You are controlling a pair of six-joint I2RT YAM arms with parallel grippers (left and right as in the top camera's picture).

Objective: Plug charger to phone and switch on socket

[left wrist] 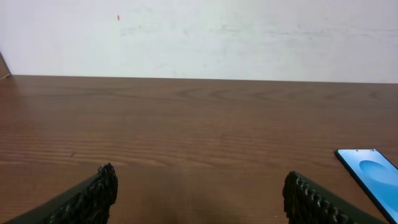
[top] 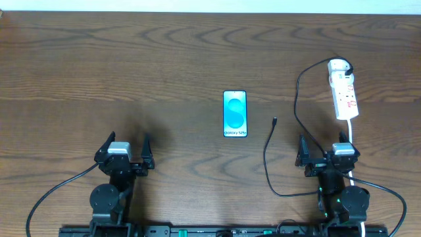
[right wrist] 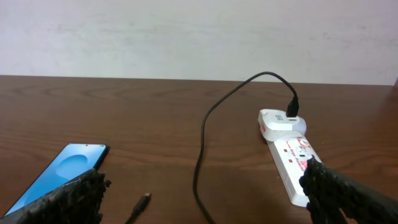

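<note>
Overhead, the phone (top: 235, 114) is lying mid-table (top: 164, 59), the charger (top: 266, 155) tip resting near its right, unplugged, and the socket (top: 343, 89) sitting far right.

Left wrist: the left gripper (left wrist: 199, 186) is gaping wide, empty.

Right wrist: the right gripper (right wrist: 202, 190) is likewise gaping wide, empty.

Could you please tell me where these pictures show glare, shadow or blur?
Overhead: the black-framed cyan-screened phone glows brightly; a soft shadow darkens the brown wooden table beside the left hand. Left wrist: its black ridged fingers look slightly soft.
</note>
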